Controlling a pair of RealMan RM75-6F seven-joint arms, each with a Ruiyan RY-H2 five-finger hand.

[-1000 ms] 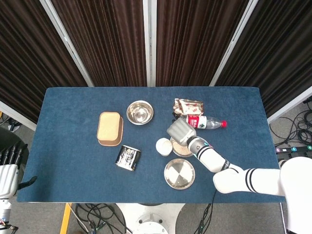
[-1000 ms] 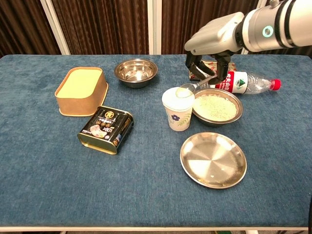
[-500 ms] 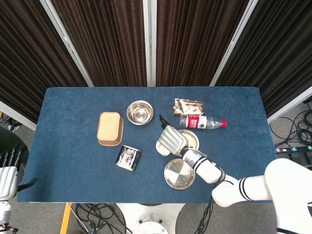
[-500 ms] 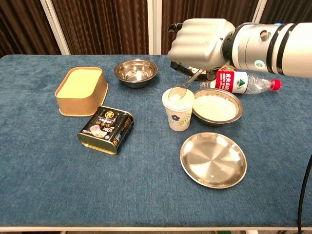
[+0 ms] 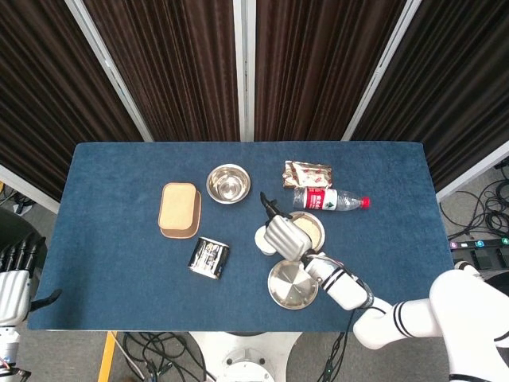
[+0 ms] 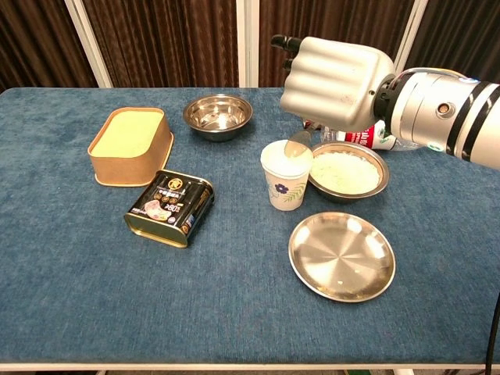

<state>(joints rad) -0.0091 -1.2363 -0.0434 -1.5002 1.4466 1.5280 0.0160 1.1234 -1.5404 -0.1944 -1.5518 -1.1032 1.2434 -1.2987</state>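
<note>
My right hand (image 6: pixel 336 82) hangs over the white flowered cup (image 6: pixel 286 176) and grips a metal spoon (image 6: pixel 295 143). The spoon's bowl dips into the cup's mouth, which shows pale grain. From the head view the right hand (image 5: pixel 285 236) covers part of the cup (image 5: pixel 263 239). Just right of the cup stands a steel bowl of pale grain (image 6: pixel 348 172). An empty steel plate (image 6: pixel 341 255) lies in front of both. My left hand (image 5: pixel 12 290) stays off the table's left edge, holding nothing, fingers straight.
A water bottle (image 5: pixel 330 200) and a snack packet (image 5: pixel 308 171) lie behind the grain bowl. An empty steel bowl (image 6: pixel 218 114) sits at the back, a tan box (image 6: pixel 130 144) to the left, and a black tin (image 6: pixel 170 207) in front of it.
My right hand kept the spoon at the cup and turned. The spoon still dips into the cup.
</note>
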